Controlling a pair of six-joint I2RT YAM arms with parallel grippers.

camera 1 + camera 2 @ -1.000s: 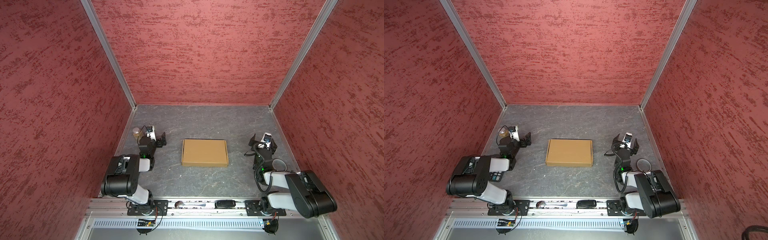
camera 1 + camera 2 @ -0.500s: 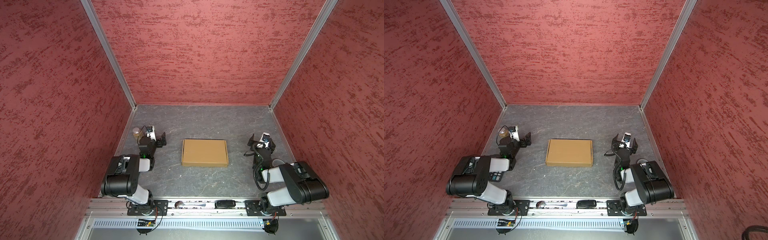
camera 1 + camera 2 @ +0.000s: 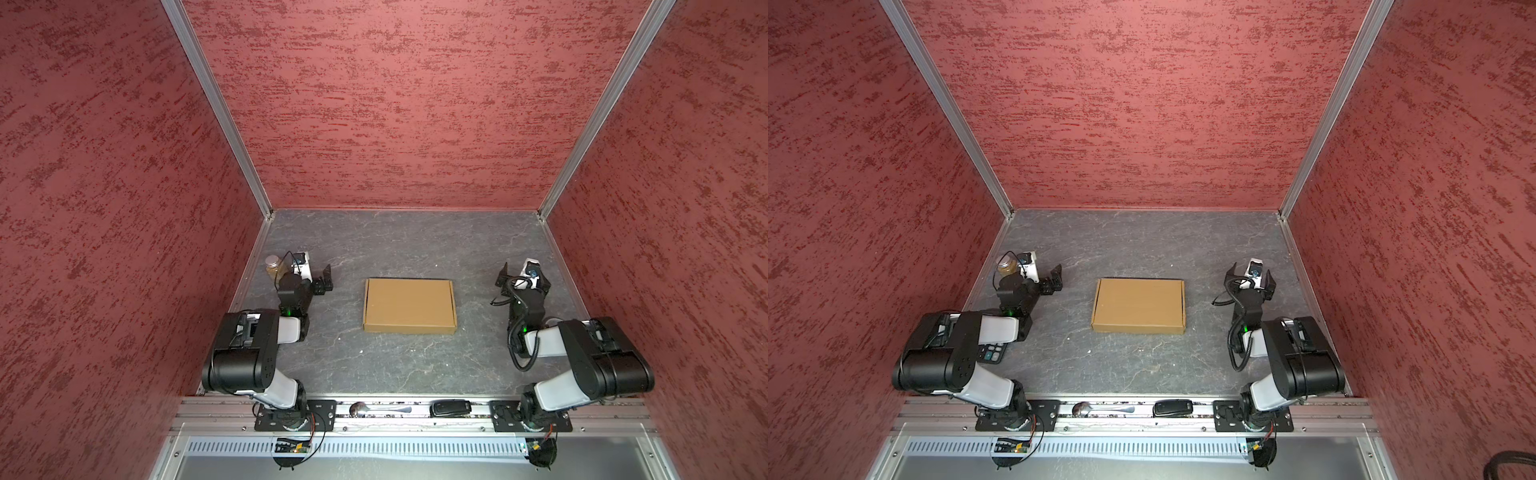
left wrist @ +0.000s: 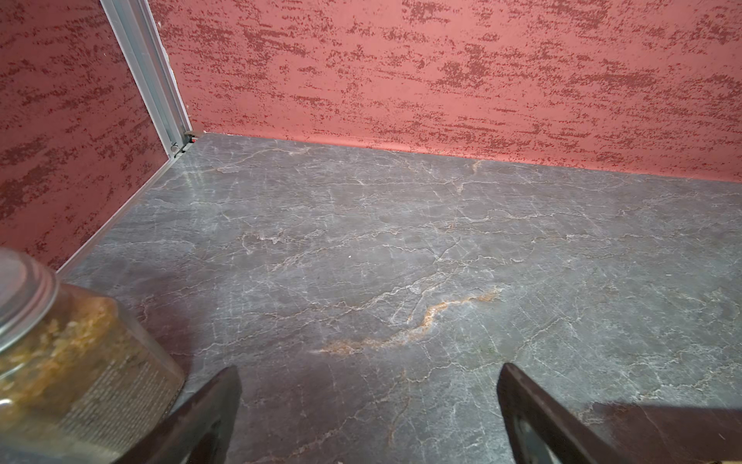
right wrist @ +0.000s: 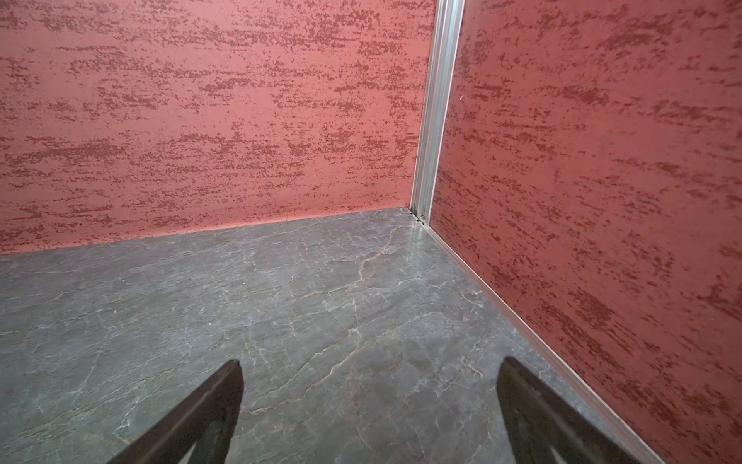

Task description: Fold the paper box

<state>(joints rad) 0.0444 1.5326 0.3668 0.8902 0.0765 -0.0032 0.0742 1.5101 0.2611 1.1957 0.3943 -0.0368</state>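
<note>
Now: paper box [image 3: 410, 305] lies closed, flat on tabletop [image 3: 395, 245].
Left end effector [image 4: 367, 367]: spread, empty, beside jar [image 3: 272, 266].
Right end effector [image 5: 371, 361]: spread, empty.
Advice: looks folded; hold both clear.

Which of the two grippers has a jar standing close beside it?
The left gripper: a clear jar stands right beside it. The right gripper has only bare tabletop nearby.

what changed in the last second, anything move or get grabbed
Only the right arm moved: its elbow drew up and slightly inward in both top views, while the right gripper hardly shifted. Nothing was grasped or released. The left gripper, both sets of open jaws and the paper box stayed as they were.
</note>
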